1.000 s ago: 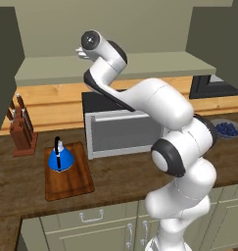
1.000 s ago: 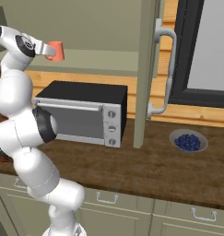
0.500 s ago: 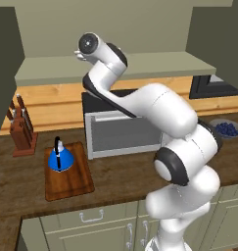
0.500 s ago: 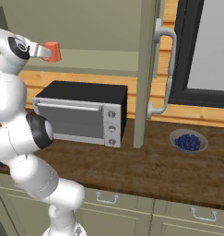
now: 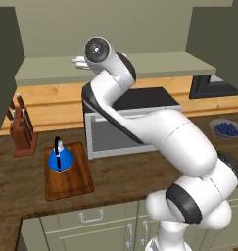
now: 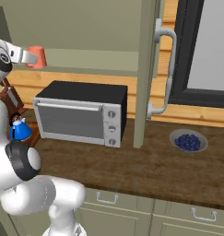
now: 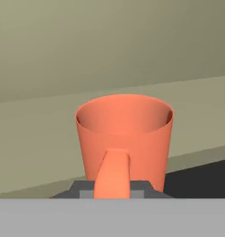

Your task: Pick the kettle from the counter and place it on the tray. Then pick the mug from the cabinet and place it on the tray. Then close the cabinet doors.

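A: From the left, what is new?
B: The arm swings left. The kettle (image 5: 60, 160) sits on the tray (image 5: 71, 184).
A: From the right?
B: The mug (image 6: 37, 56) has left the cabinet (image 6: 85, 32) shelf.
A: And the hand?
B: The gripper (image 7: 115, 189) pinches the mug's handle.

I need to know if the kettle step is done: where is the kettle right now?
The kettle stands on the tray at the left of the left base view, between the knife block and the microwave.
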### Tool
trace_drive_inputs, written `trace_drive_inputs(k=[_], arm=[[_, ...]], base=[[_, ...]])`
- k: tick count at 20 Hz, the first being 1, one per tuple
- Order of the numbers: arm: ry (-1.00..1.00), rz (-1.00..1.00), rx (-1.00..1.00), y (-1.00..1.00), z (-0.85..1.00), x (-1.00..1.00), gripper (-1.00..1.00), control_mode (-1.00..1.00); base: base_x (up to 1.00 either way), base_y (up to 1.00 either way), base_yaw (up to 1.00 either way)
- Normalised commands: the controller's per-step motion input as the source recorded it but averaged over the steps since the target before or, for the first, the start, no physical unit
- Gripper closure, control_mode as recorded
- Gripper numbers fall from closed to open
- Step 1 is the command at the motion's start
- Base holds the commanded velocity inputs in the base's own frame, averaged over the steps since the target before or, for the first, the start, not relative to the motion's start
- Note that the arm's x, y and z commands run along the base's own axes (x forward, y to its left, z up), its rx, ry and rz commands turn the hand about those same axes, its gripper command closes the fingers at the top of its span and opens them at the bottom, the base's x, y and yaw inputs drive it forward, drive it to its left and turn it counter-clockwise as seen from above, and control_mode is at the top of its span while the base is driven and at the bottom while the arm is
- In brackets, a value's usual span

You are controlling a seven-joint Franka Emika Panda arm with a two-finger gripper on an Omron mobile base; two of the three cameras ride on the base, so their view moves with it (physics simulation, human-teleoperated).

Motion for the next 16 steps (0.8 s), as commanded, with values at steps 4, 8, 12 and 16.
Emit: trace_drive_inputs(k=[4, 8, 12, 16], arm=[[0.0, 0.36, 0.0, 0.0, 0.0, -1.0, 1.0, -1.0], [0.0, 0.42, 0.0, 0.02, 0.01, -1.0, 1.0, -1.0], [0.0, 0.51, 0.0, 0.03, 0.0, -0.99, 1.0, -1.0], [0.04, 0.56, 0.0, 0.03, 0.0, -0.94, 1.0, -1.0]], base=[[0.0, 0.0, 0.0], [0.0, 0.0, 0.0], [0.0, 0.0, 0.0], [0.0, 0.0, 0.0]])
